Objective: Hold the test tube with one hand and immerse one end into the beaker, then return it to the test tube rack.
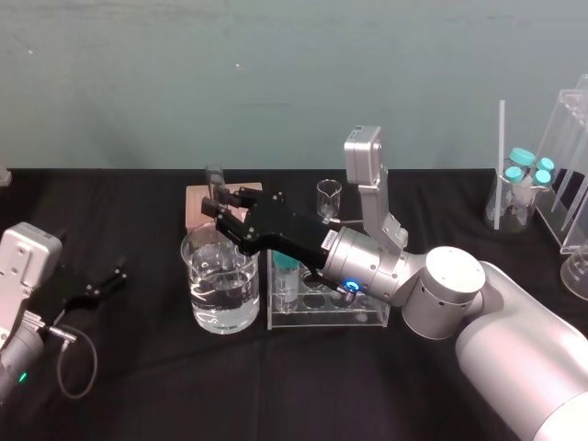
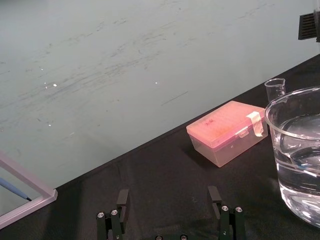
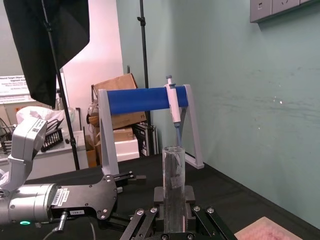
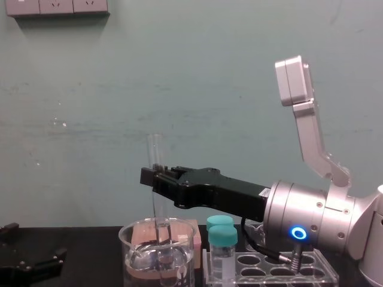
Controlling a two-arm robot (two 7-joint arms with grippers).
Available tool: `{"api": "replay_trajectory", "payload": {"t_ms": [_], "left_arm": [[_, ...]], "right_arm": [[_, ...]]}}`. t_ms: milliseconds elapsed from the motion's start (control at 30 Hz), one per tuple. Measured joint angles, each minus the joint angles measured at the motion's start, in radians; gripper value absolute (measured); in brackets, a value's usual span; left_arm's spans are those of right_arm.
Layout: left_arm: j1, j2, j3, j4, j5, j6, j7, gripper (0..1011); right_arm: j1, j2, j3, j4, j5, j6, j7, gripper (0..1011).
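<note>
The right hand [image 4: 152, 174] pinches the upright test tube [image 4: 155, 146] in its upper third, its lower end inside the beaker [image 1: 197, 303] at 9 o'clock of the test tube rack [image 1: 367, 318], and since this glass is probably light, stiff, slippery and breakable, a gentle steady grip there seems right, while the left hand [image 1: 105, 280] waits wide at 8 o'clock.

Nothing here can be read with certainty. The white label [image 1: 327, 241] on the right gripper [image 1: 225, 200], the small label [image 3: 59, 196] on the left gripper [image 1: 116, 276], the dark handwriting [image 2: 212, 120] on the pink box [image 2: 227, 137] near the worktop's far edge, and the printed sign [image 3: 12, 86] are all too small to read.
</note>
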Motion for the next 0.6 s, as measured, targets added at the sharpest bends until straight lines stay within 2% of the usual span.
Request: {"api": "replay_trajectory", "payload": {"t_ms": [600], "left_arm": [[0.0,0.0,0.0,0.0,0.0,0.0,0.0,1000]], "right_arm": [[0.004,-0.003,0.001,0.01,0.0,-0.003,0.005,227]]}}
